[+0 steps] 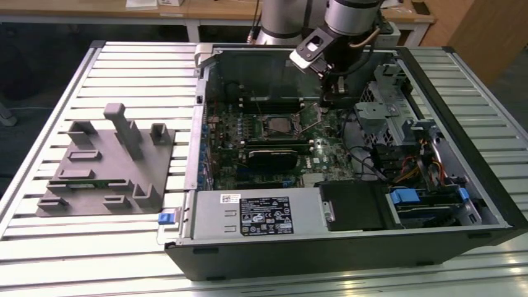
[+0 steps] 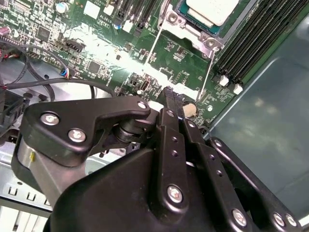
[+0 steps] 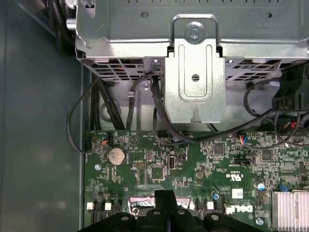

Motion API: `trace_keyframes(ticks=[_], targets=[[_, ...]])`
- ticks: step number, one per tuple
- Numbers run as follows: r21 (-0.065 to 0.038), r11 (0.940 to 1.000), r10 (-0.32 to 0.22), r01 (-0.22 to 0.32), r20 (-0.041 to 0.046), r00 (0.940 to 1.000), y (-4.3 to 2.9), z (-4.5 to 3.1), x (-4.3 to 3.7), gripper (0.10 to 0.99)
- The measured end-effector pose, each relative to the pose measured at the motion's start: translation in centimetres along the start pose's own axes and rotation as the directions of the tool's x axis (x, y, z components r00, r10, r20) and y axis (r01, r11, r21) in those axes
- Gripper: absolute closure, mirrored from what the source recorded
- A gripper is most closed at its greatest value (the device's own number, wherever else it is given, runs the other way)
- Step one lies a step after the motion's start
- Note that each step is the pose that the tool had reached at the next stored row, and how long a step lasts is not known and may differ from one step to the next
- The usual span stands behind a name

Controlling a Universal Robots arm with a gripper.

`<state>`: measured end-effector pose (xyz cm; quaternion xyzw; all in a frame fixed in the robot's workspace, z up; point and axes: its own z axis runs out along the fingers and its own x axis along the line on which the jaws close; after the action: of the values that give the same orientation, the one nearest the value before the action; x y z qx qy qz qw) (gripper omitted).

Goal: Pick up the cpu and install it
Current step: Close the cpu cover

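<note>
The open computer case (image 1: pixel 330 258) lies on its side on the slatted table (image 1: pixel 83 247), with the grey fixture (image 1: pixel 99 167) beside it, toward the exterior view's left. The arm reaches down into the case from the far side.

- **Gripper:** The gripper (image 1: pixel 334 98) hangs low over the green motherboard (image 1: pixel 239 145). In both wrist views its fingertips (image 2: pixel 168 94) (image 3: pixel 165 195) are pressed together with nothing between them. They do not touch the board.
- **CPU:** In the second wrist view, the cpu (image 2: pixel 210 10) sits flat in its socket on the motherboard, pale metal top facing up. It is apart from the gripper.
- **Socket frame:** The socket frame (image 2: pixel 210 43) lies between the cpu and the fingertips.
- **Memory slots:** A row of dark memory slots (image 2: pixel 251 43) runs alongside the socket.
- **Nearby parts:** In the first wrist view, a coin battery (image 3: pixel 116 155) sits on the board near the fingertips. A metal drive cage (image 3: pixel 193 67) with black cables (image 3: pixel 77 121) stands beyond the board's edge.
- **Power supply:** A silver-grey box with a white label (image 1: pixel 264 213) occupies the near end of the case.
</note>
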<state>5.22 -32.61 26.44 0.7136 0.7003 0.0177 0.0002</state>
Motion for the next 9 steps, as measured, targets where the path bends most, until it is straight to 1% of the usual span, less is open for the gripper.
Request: trace_keyframes(ticks=[5,9], targets=[[0.001,1.0,0.0,0.0,0.0013,1.0,0.51,0.42,0.19,0.98],[0.002,1.0,0.0,0.0,0.0014,1.0,0.76,0.71,0.26,0.98]])
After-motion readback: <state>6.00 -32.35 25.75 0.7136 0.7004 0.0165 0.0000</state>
